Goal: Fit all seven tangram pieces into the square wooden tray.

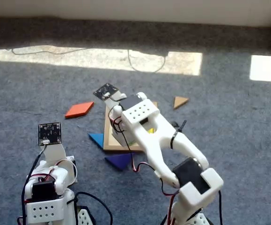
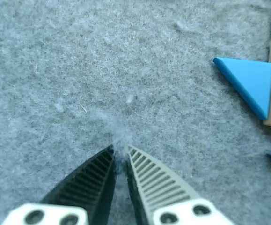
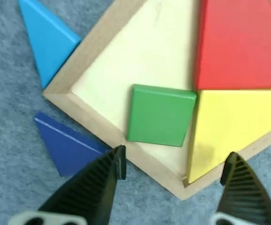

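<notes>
Hovering right over the wooden tray, the right gripper is sitting wide open with nothing in it. The green square is lying inside the tray, one edge up against the yellow triangle, with the red triangle next to that. To me the square is looking a bit crooked, so I'm guessing this step is about getting it seated. I'd be coming down with the fingers straddling two opposite edges, twisting it parallel to the yellow edge, and not pushing so hard that yellow slides.

The rest is waiting outside on the carpet: the light blue triangle is touching the rim, the dark blue triangle is just beside it, and the orange parallelogram and tan triangle are lying farther off. The left gripper is parked above bare carpet, fingers pinched together on nothing.
</notes>
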Controlling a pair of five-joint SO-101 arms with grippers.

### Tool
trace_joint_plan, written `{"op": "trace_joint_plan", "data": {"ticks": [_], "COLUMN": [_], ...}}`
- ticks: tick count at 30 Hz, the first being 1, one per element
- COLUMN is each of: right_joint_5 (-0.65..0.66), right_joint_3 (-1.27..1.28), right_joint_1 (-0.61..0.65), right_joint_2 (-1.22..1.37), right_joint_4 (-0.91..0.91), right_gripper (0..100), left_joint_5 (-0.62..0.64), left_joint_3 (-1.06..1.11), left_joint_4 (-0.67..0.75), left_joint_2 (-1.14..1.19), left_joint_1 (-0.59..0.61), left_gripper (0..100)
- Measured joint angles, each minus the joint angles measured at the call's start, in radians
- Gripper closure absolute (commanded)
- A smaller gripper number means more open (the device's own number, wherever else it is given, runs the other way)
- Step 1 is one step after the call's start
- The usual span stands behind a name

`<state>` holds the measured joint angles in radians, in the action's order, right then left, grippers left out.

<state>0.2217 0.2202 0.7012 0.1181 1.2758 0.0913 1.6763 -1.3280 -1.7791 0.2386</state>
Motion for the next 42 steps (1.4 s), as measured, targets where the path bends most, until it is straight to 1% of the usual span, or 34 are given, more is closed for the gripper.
{"op": "trace_joint_plan", "data": {"ticks": [3, 7, 11, 15, 19, 24, 27, 30, 36, 38, 42], "right_joint_5": [0.000, -0.060, -0.155, -0.255, -0.377, -0.588, -0.697, -0.769, -0.953, -0.994, -1.016], "right_joint_3": [0.000, 0.014, 0.095, 0.195, 0.238, 0.233, 0.164, 0.054, -0.120, -0.150, -0.190], "right_joint_1": [-0.041, -0.186, -0.364, -0.448, -0.466, -0.468, -0.470, -0.473, -0.516, -0.523, -0.522], "right_joint_2": [-0.121, -0.258, -0.298, -0.299, -0.299, -0.224, -0.115, -0.005, 0.166, 0.209, 0.281], "right_joint_4": [0.014, 0.003, -0.115, -0.281, -0.402, -0.439, -0.439, -0.420, -0.413, -0.411, -0.411], "right_gripper": [69.1, 69.1, 69.1, 69.1, 69.1, 69.1, 69.1, 69.1, 69.1, 69.1, 69.1], "left_joint_5": [0.000, 0.000, 0.000, 0.000, 0.000, 0.000, 0.000, 0.000, 0.000, 0.000, 0.000], "left_joint_3": [0.000, 0.000, 0.000, 0.000, 0.000, 0.000, 0.000, 0.000, 0.000, 0.000, 0.000], "left_joint_4": [0.000, 0.000, 0.000, 0.000, 0.000, 0.000, 0.000, 0.000, 0.000, 0.000, 0.000], "left_joint_2": [0.000, 0.000, 0.000, 0.000, 0.000, 0.000, 0.000, 0.000, 0.000, 0.000, 0.000], "left_joint_1": [0.000, 0.000, 0.000, 0.000, 0.000, 0.000, 0.000, 0.000, 0.000, 0.000, 0.000], "left_gripper": [99, 99, 99, 99, 99, 99, 99, 99, 99, 99, 99]}}
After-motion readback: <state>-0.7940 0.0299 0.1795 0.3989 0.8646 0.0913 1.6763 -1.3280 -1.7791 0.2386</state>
